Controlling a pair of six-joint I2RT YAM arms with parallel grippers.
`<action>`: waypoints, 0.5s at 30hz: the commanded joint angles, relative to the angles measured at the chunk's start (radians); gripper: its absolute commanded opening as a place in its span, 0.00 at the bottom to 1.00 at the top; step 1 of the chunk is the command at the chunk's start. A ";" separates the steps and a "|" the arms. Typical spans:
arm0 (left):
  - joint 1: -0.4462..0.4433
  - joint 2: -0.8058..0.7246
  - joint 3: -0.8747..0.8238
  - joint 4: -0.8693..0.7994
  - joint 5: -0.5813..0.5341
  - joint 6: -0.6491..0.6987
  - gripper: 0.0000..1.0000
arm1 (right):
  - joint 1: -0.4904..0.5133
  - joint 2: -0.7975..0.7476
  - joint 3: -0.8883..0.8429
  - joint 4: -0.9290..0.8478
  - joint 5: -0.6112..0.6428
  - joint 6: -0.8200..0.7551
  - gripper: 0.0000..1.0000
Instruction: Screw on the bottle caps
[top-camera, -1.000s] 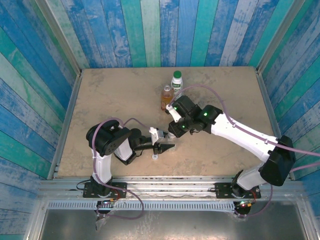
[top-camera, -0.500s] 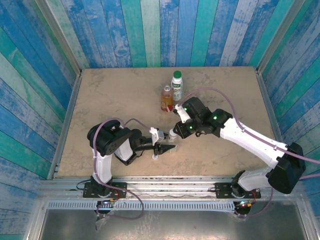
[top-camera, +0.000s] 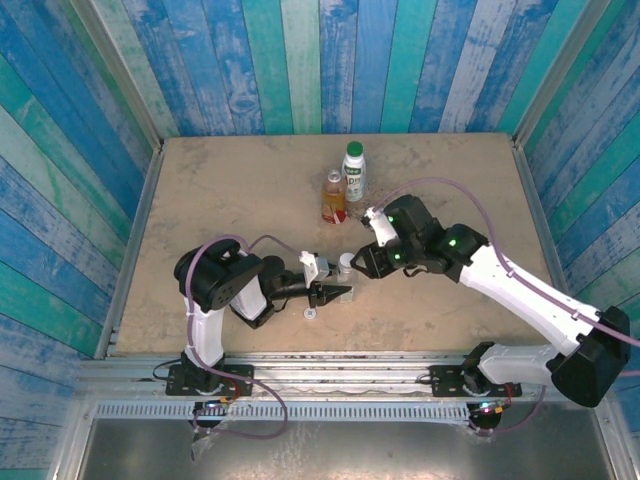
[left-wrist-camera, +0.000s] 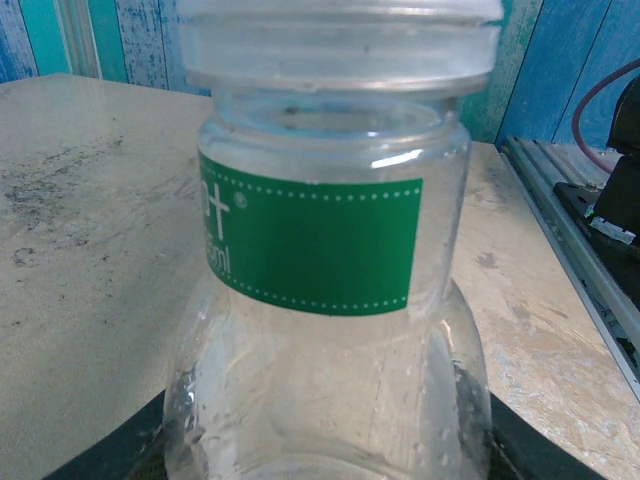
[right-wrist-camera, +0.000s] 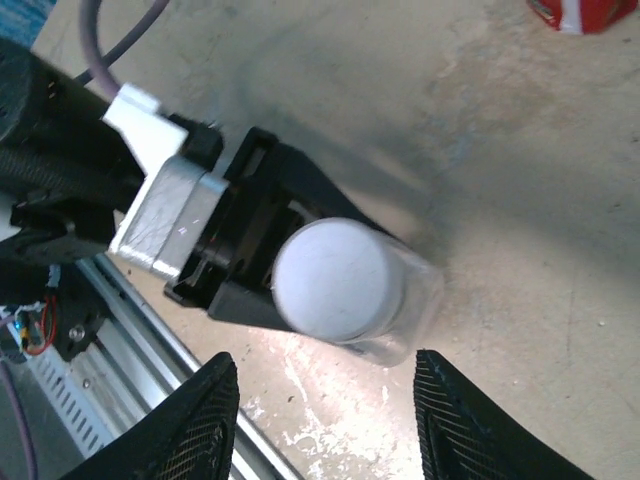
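Open tabletop (top-camera: 220, 190) left and far right — amber bottle (top-camera: 333, 197), white bottle (top-camera: 354, 170) side by side mid-back, clear bottle (top-camera: 345, 266) nearer.

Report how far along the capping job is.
Done: the white bottle carries its dark green cap. In hand: the left gripper clamps the clear bottle, with the white cap sitting on its neck; the right gripper hangs open over it, so tightness cannot be judged. Left: the amber bottle, whose top is too small to read, and a small pale round piece on the table, possibly its cap.
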 joint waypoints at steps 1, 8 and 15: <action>0.002 0.032 0.009 -0.030 0.018 0.009 0.52 | -0.024 0.050 0.038 0.017 -0.038 -0.026 0.49; 0.002 0.029 0.007 -0.027 0.021 0.005 0.52 | -0.030 0.126 0.067 0.040 -0.115 -0.049 0.39; 0.002 0.026 0.008 -0.030 0.004 -0.002 0.52 | -0.027 0.022 -0.060 0.080 -0.207 0.005 0.28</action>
